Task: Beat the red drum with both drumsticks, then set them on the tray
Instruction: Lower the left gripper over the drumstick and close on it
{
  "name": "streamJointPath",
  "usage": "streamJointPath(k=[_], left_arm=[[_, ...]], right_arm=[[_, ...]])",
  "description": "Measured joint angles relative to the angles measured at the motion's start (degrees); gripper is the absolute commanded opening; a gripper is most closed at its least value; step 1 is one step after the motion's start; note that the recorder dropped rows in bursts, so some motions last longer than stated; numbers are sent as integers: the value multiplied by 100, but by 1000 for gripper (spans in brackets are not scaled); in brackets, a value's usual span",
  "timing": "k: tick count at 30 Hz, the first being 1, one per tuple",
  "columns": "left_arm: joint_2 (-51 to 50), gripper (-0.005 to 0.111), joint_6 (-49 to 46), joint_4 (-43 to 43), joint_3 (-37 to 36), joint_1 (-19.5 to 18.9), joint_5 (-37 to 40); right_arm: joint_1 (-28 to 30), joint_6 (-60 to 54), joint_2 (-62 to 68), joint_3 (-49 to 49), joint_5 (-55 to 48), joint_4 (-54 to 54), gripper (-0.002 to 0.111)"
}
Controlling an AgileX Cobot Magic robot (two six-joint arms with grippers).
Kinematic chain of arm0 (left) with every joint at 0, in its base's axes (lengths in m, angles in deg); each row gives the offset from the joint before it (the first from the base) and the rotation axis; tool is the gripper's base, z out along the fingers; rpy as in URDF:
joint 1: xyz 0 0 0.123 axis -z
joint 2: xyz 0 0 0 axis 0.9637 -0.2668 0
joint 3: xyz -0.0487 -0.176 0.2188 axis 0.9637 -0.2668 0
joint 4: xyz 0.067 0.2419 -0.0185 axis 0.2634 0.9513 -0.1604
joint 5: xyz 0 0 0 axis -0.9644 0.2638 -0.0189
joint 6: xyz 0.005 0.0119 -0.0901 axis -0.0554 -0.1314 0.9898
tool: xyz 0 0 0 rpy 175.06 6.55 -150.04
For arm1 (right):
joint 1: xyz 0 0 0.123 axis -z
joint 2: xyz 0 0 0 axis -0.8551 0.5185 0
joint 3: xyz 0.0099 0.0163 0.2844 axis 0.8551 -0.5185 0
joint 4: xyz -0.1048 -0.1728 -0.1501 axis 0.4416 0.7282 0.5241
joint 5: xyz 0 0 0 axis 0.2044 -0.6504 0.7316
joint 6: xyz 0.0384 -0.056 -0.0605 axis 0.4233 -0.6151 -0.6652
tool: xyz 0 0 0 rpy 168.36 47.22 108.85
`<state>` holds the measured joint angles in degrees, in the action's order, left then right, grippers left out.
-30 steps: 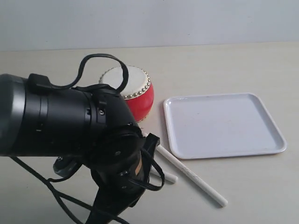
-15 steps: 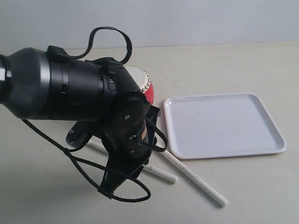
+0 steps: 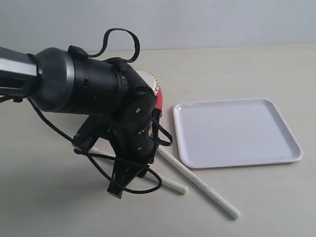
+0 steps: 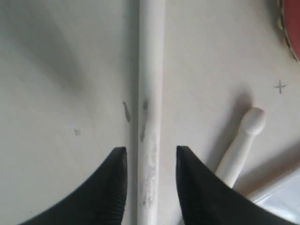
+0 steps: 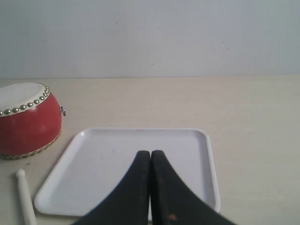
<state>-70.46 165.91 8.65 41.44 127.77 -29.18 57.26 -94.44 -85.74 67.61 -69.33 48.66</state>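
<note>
- On the desk (image 3: 247, 64), in front of the red drum (image 3: 159, 102), both drumsticks lie flat. The first drumstick (image 3: 170, 185) is partly under the left arm. The second drumstick (image 3: 202, 188) runs past the near corner of the tray (image 3: 237, 133), outside it.
- The left pincer (image 4: 150, 151) is released. Its jaws stand either side of the first drumstick (image 4: 151, 70), with a sliver of desk showing on each side, so nothing is grasped yet.
- The second drumstick (image 4: 253, 121) has its rounded tip just beside one jaw.
- The right pincer (image 5: 150, 157) is clenched on nothing and is held up short of the bare tray (image 5: 103, 164), with the red drum (image 5: 28, 124) off to one side.
- The step in hand looks like picking up the first drumstick, and neither pincer can beat until it holds one.
- To do it well, lower the left pincer until the fingertips nearly meet the desk, keep the shaft centred, and close squarely across it. A slim round stick is likely to roll or squirt out of a skewed pinch.
- The outer jaw should stay clear of the neighbouring tip, so that stick is not nudged.
- A hold away from the tip would leave enough free length to reach the drum skin.
</note>
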Motion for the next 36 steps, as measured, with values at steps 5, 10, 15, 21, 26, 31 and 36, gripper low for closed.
streamJointPath(k=[5, 10, 15, 21, 26, 31, 36], left_arm=[[-230, 35, -233, -220, 245, 0, 227], [-253, 35, -244, -335, 290, 0, 329], [-464, 35, -300, -512, 290, 0, 245], [-497, 35, -483, -584, 352, -34, 235], [-587, 35, -602, -755, 376, -58, 220], [-608, 25, -730, -860, 397, -67, 234], [-608, 0, -761, -929, 397, -67, 329]], right_arm=[[0, 0, 0, 0, 0, 0, 0], [0, 0, 0, 0, 0, 0, 0], [0, 0, 0, 0, 0, 0, 0], [0, 0, 0, 0, 0, 0, 0], [0, 0, 0, 0, 0, 0, 0], [0, 0, 0, 0, 0, 0, 0], [0, 0, 0, 0, 0, 0, 0]])
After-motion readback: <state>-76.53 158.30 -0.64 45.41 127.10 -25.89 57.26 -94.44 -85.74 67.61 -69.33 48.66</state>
